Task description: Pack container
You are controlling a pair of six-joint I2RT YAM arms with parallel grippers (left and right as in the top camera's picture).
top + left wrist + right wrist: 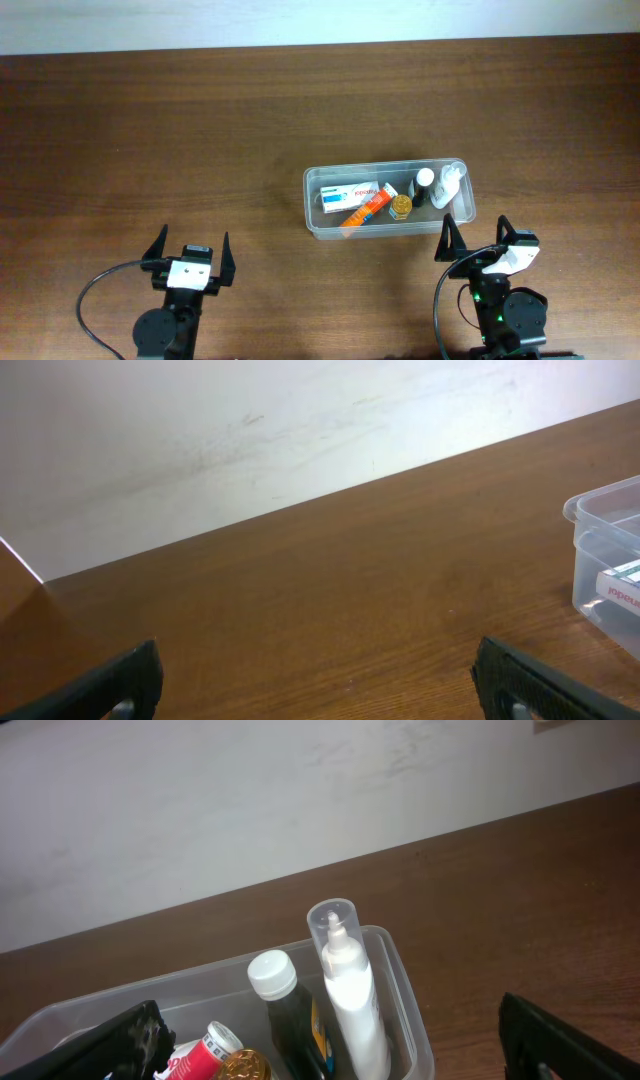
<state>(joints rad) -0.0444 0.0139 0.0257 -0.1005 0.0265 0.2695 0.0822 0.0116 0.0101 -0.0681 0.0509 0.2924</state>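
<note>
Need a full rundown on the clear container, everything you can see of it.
Clear plastic container: shallow rectangular tub, rounded corners, flanged rim, no lid. It sits flat on the brown wooden table, right of centre, long side across. Inside lie a white box, orange tube, gold-capped item, dark white-capped bottle and white spray bottle. The open right end effector sits by its near right corner, not gripping it.

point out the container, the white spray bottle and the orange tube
container (311,215), overhead view, left wall
white spray bottle (352,1002), right wrist view, white body
orange tube (366,208), overhead view, middle of the tube
</note>
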